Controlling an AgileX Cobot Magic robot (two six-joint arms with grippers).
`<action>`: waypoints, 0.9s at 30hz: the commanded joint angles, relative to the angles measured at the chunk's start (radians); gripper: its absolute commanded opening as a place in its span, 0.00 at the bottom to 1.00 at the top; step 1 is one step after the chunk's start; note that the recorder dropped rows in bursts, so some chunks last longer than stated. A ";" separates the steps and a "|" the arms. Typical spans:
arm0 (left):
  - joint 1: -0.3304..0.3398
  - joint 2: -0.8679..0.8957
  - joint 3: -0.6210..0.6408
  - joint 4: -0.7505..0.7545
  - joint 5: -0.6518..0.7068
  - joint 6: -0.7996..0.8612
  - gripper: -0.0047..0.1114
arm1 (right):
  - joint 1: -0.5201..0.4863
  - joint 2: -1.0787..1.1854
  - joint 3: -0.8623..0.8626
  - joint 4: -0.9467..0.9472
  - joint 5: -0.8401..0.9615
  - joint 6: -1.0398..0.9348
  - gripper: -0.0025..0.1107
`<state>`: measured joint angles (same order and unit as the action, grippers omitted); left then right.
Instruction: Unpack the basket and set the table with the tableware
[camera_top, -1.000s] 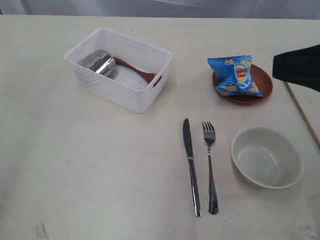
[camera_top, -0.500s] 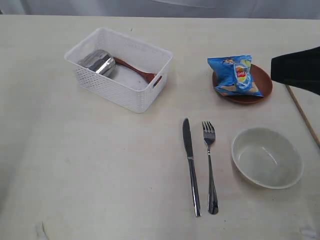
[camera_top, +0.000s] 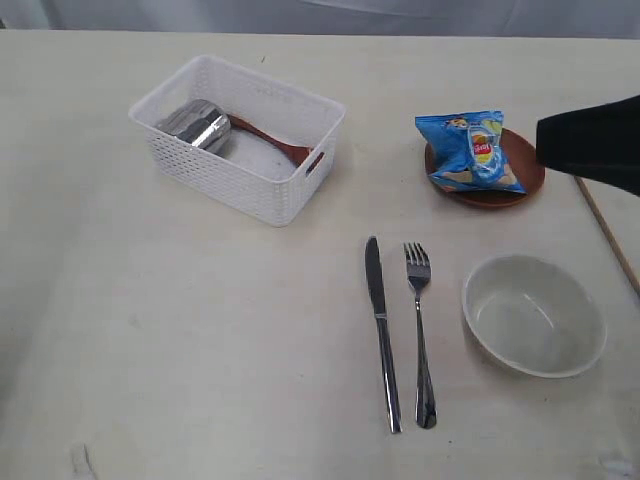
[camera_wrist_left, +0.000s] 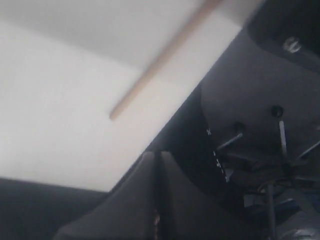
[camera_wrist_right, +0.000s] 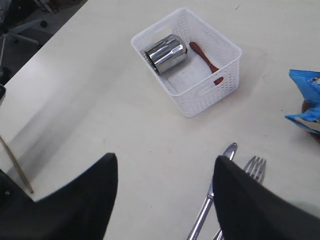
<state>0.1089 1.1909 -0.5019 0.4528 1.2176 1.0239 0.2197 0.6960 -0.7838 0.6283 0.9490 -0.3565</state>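
The white lattice basket (camera_top: 262, 187) stands at the back left of the table (camera_top: 180, 340), holding a steel cup (camera_top: 195, 125) on its side and a brown wooden spoon (camera_top: 268, 140). A steel knife (camera_top: 381, 330) and fork (camera_top: 421, 335) lie side by side beside the pale bowl (camera_top: 533, 315). The brown plate (camera_top: 525, 178) carries a blue snack bag (camera_top: 470, 150). A chopstick (camera_top: 606, 232) lies at the right edge. My right gripper (camera_wrist_right: 164, 165) hangs open and empty, high above the table, with the basket (camera_wrist_right: 205, 92), cup (camera_wrist_right: 166, 52) and knife (camera_wrist_right: 216, 192) below. My left gripper (camera_wrist_left: 156, 167) is shut with nothing in it.
The right arm (camera_top: 592, 145) shows as a black shape at the right edge, beside the plate. A blurred wooden stick (camera_wrist_left: 165, 55) crosses the left wrist view over a pale surface. Another thin stick (camera_wrist_right: 16, 169) lies near the table's edge in the right wrist view.
The right arm has crept slightly leftward at the right edge of the exterior view. Nothing on the table has moved.
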 joint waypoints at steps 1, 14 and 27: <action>-0.003 0.047 0.015 0.079 0.003 -0.094 0.04 | 0.004 -0.005 -0.005 0.061 0.007 -0.050 0.50; 0.083 0.170 -0.002 -0.249 0.003 0.105 0.04 | 0.004 -0.005 -0.005 0.066 -0.001 -0.055 0.50; 0.167 0.249 0.006 -0.038 0.003 0.163 0.04 | 0.004 -0.005 -0.005 0.066 0.010 -0.077 0.50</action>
<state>0.2709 1.4105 -0.4974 0.4022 1.2149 1.1732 0.2210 0.6960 -0.7838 0.6874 0.9558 -0.4170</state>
